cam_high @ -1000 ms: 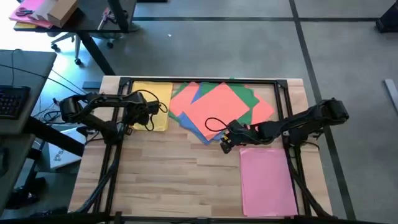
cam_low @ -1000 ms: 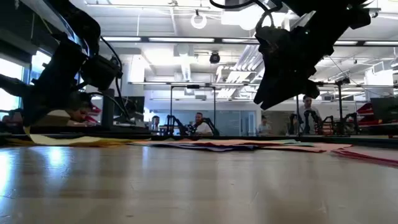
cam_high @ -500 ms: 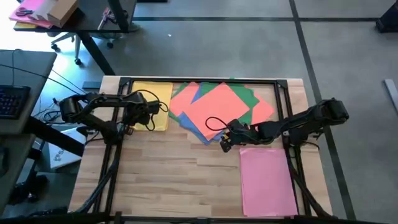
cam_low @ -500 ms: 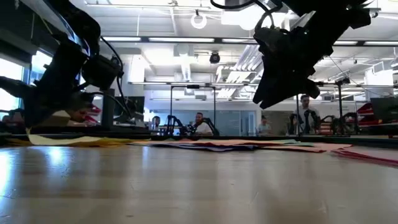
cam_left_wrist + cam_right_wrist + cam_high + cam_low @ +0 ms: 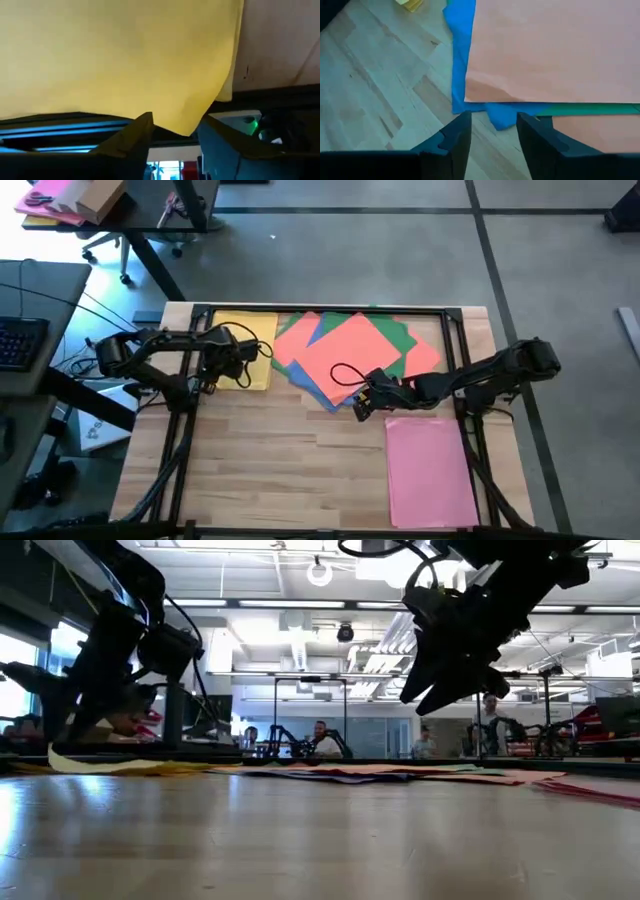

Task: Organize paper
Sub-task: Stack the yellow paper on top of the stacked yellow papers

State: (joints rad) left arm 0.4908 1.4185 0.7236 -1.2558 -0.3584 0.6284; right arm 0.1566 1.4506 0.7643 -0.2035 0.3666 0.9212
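The right gripper (image 5: 362,406) hovers with jaws parted and empty at the lower edge of the mixed pile, over the orange sheet (image 5: 555,50) and blue sheet (image 5: 461,55). The left gripper (image 5: 212,376), in the frame's left, has its jaws around a yellow sheet's (image 5: 115,55) edge. The sorting looks partly done: a pink stack (image 5: 428,470) lies squared at lower right, yellow stack (image 5: 248,335) at upper left; the fanned pile (image 5: 350,350) remains. Bare surface (image 5: 280,470) at lower centre gives room.
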